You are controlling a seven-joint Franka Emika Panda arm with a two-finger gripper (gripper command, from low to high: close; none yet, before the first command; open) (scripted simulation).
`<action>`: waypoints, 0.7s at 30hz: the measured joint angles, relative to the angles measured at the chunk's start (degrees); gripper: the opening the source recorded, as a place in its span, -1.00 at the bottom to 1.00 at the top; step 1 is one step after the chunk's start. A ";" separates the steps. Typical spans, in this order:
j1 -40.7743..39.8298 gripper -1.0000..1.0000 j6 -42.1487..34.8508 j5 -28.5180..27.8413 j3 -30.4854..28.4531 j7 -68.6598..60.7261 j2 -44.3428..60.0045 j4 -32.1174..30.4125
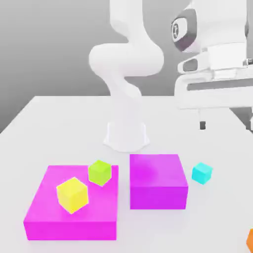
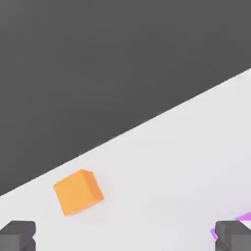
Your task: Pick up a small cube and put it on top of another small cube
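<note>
beside magenta block [image 1: 158, 180], cyan cube [image 1: 202, 173] on table; gripper [image 2: 125, 238] released, empty.

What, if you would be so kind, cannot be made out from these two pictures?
- Orange cube: cut off by the exterior view's right edge.
- Hand: fingertips cropped by the hand view's frame edge.
- Cyan cube: its far faces are turned away from the exterior camera.

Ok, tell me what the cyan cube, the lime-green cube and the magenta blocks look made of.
All rendered, so the material stays a guess.
Cyan cube: smooth, matte, plastic-like; flat even colour, no grain.
Lime-green cube: same plain matte look, crisp edges.
Magenta blocks: uniform matte solid, like painted plastic or foam; no texture or seams.
</note>
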 joint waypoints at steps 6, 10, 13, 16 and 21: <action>0.43 0.00 5.75 0.89 8.46 14.89 7.24 -5.99; -0.08 0.00 9.72 -0.26 14.35 26.07 12.45 -10.06; -0.73 0.00 12.78 -6.29 16.45 36.25 16.88 -12.23; 3.00 0.00 15.44 -20.93 9.07 47.72 21.67 -11.60; 15.52 0.00 19.10 -41.57 -8.29 63.10 28.59 -9.13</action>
